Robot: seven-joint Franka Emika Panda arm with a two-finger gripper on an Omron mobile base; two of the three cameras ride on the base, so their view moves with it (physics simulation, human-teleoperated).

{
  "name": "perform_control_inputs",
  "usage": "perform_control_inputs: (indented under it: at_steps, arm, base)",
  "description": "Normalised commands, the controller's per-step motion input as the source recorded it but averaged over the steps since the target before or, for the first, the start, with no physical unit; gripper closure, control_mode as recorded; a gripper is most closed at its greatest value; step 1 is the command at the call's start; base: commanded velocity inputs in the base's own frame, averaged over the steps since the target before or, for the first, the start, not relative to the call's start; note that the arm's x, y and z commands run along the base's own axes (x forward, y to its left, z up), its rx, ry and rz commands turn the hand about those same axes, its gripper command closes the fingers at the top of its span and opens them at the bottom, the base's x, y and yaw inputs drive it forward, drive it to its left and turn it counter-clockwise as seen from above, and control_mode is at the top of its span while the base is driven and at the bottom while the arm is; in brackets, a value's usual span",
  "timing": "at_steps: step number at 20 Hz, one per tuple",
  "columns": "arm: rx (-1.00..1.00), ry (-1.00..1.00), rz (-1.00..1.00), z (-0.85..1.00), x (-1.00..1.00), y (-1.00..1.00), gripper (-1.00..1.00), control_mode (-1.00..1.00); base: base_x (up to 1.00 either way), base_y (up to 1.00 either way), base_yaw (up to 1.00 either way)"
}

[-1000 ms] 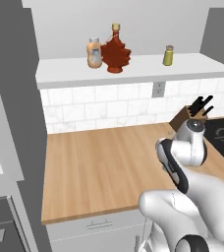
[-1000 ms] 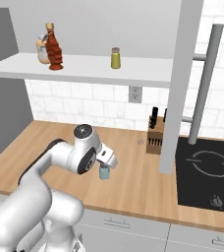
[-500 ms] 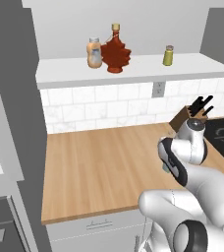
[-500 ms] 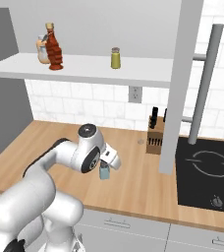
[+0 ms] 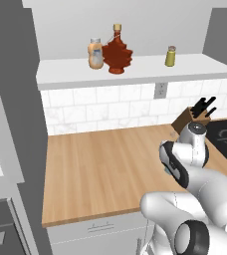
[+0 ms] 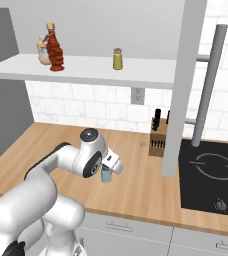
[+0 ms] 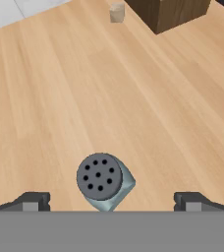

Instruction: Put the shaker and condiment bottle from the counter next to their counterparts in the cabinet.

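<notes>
shelf point(image 5: 135, 74): I see the orange bottle point(image 5: 95, 54), the maple-leaf bottle point(image 5: 117, 52) just beside it, the yellow shaker point(image 5: 170, 56) well apart to the right
counter point(image 5: 100, 169): blue-grey shaker point(image 7: 103, 181) upright on the wood, knife block point(image 6: 158, 136) farther back
gripper point(image 7: 109, 203): jaws spread wide, fingertips point(image 7: 31, 201) either side of the shaker, not touching it

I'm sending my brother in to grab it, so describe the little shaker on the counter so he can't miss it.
Look at the wooden counter, in front of the knife block. The shaker stands upright there under the open claw. It is small and pale blue-grey with a dark grey holed cap, unlike the yellow-olive shaker on the shelf.
</notes>
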Motion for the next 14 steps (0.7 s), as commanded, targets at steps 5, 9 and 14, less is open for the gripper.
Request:
perform_control_inputs:
  at_steps: [5,9,14]
  arm:
    - [0.01,0.0,0.0,-0.15,0.0,0.04,-1.0,-1.0]
    - [0.01,0.0,0.0,-0.2,0.0,0.0,-1.0,-1.0]
    - [0.0,0.0,0.0,-0.22,0.0,0.0,-1.0,-1.0]
  base:
    - [0.0,0.0,0.0]
    - [0.0,0.0,0.0]
    - [0.0,0.0,0.0]
